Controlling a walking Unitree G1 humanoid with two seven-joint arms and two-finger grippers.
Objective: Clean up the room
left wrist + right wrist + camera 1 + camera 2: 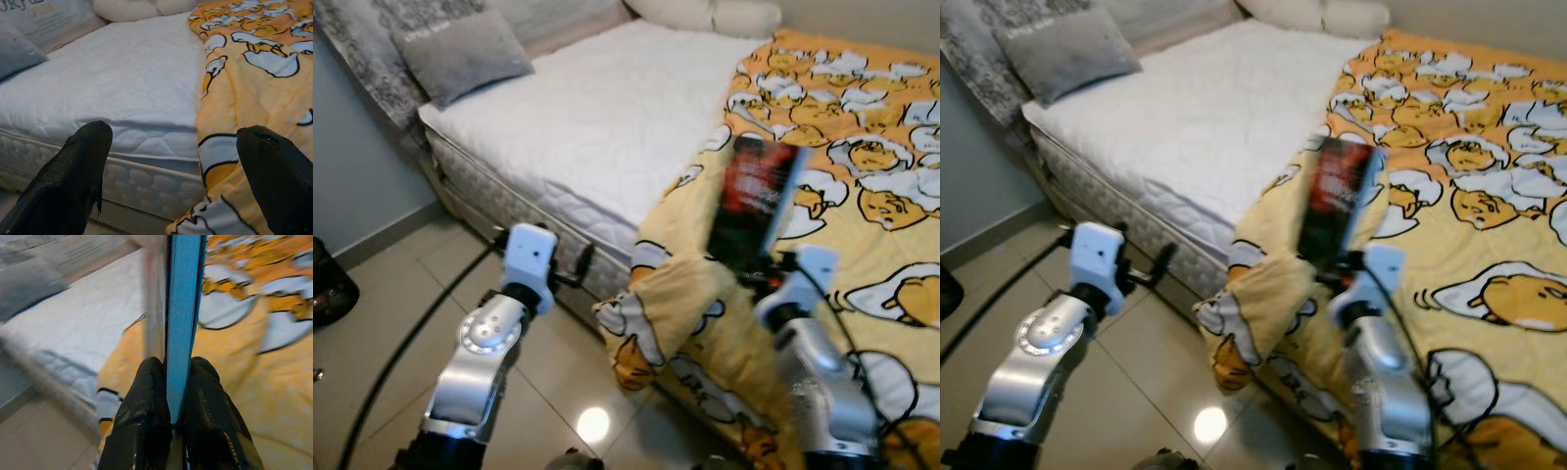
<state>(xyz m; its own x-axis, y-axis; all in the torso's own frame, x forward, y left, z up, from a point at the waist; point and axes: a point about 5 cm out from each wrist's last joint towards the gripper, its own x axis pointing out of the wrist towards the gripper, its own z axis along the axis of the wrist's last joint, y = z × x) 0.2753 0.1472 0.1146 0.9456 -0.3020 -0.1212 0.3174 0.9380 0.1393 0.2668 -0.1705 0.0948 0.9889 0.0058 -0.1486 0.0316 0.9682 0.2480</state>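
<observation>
One book stands clamped upright in the right jaws; left jaws spread empty.

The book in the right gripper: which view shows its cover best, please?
The left eye view: the book stands upright with its dark red cover facing the camera. The right eye view shows the same, blurrier. The right wrist view shows its blue edge between the right gripper fingers.

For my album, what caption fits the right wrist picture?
Right gripper clamps a blue-edged book upright above the yellow blanket.
</observation>
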